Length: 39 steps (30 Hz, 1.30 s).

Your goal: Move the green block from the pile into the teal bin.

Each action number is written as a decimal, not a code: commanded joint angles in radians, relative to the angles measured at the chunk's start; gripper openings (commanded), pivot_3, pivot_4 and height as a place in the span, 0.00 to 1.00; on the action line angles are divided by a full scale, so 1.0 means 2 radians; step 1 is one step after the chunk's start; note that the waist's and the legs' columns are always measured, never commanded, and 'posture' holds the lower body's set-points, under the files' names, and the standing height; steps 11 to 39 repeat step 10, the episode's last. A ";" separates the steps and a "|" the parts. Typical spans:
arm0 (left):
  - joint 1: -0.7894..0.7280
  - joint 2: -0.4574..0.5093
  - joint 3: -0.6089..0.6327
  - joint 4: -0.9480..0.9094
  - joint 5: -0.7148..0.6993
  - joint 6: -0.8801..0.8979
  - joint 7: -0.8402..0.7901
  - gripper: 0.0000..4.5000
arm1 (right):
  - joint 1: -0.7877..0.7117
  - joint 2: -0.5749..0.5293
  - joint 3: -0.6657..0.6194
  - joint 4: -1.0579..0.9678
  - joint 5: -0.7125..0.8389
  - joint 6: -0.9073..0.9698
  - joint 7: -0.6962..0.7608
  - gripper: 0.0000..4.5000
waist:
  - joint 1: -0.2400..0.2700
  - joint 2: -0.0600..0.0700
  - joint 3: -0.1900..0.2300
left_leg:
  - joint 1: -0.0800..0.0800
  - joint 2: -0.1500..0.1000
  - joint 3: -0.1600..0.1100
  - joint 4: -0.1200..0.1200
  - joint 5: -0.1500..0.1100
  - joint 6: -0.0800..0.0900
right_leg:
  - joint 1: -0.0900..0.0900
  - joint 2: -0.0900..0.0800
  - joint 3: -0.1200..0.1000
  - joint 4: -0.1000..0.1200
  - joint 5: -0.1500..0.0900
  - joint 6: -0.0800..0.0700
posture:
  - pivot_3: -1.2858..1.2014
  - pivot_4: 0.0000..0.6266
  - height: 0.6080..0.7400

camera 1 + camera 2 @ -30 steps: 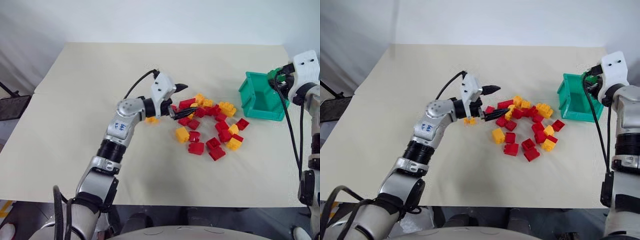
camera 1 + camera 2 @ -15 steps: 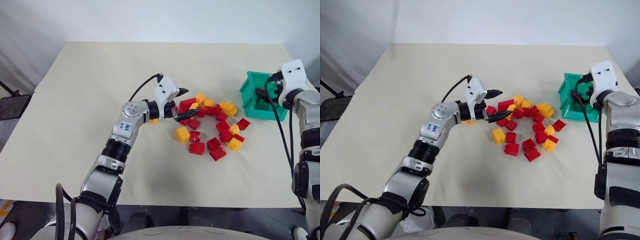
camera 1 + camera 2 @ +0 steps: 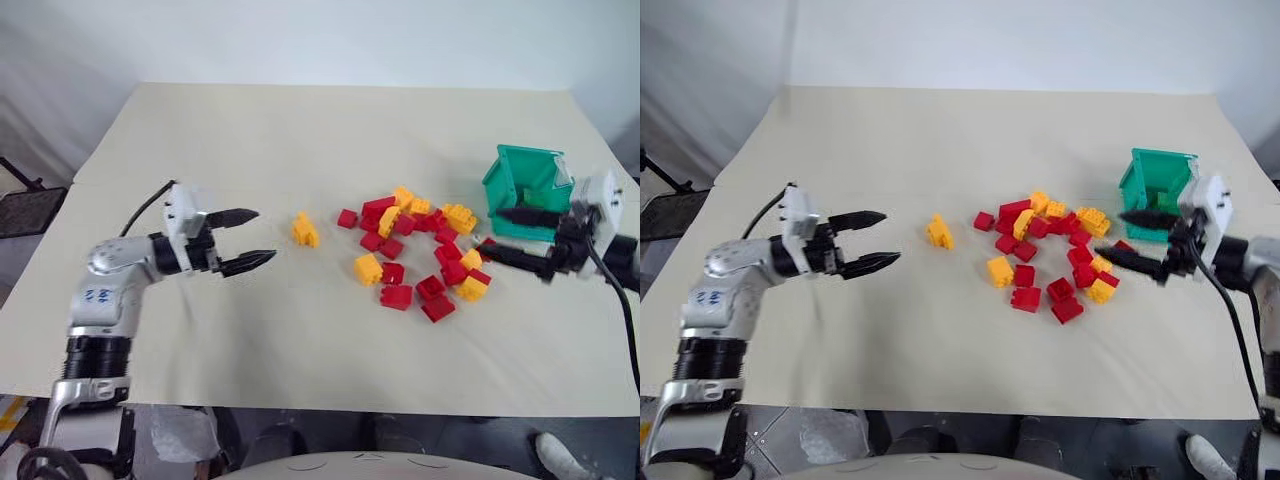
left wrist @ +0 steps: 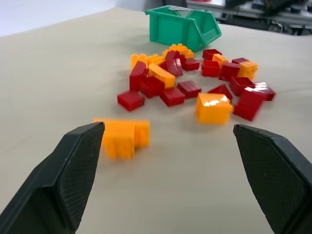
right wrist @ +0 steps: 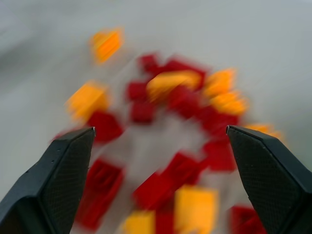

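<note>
Left gripper (image 3: pixel 250 239): fingers wide apart, empty, well left of the pile (image 3: pixel 420 250).
Right gripper (image 3: pixel 503 234): fingers wide apart, empty, between pile and bin (image 3: pixel 525 180).
Green block: cannot tell where.
Lone yellow brick (image 3: pixel 304 230): just left of pile.

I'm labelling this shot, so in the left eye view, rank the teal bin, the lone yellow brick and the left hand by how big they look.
1. teal bin, largest.
2. left hand, open; nearer the camera, so this ranking is unsure.
3. lone yellow brick, clearly smallest.
</note>
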State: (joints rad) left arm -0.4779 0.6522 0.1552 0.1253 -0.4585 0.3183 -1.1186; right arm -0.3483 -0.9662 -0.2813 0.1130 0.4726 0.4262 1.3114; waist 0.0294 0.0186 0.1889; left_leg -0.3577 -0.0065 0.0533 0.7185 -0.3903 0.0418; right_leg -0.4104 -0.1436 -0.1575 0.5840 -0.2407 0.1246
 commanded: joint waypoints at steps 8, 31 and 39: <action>0.086 0.060 0.075 -0.012 -0.020 -0.020 -0.020 1.00 | 0.048 -0.025 -0.033 0.063 -0.004 -0.096 0.053 1.00 | -0.004 0.000 0.000 | 0.002 0.001 0.001 -0.001 0.000 0.000 | 0.000 0.000 0.001 0.001 0.000 -0.001 | 0.52 0.24 1.00; 0.086 0.054 0.076 -0.016 -0.021 -0.033 -0.019 1.00 | 0.050 -0.018 -0.036 0.055 -0.001 -0.098 0.041 1.00 | -0.003 0.000 0.000 | 0.002 0.000 0.001 -0.001 0.000 0.000 | 0.000 0.000 0.001 0.001 0.000 -0.001 | 0.52 0.24 1.00; 0.086 0.054 0.076 -0.016 -0.021 -0.033 -0.019 1.00 | 0.050 -0.018 -0.036 0.055 -0.001 -0.098 0.041 1.00 | -0.003 0.000 0.000 | 0.002 0.000 0.001 -0.001 0.000 0.000 | 0.000 0.000 0.001 0.001 0.000 -0.001 | 0.52 0.24 1.00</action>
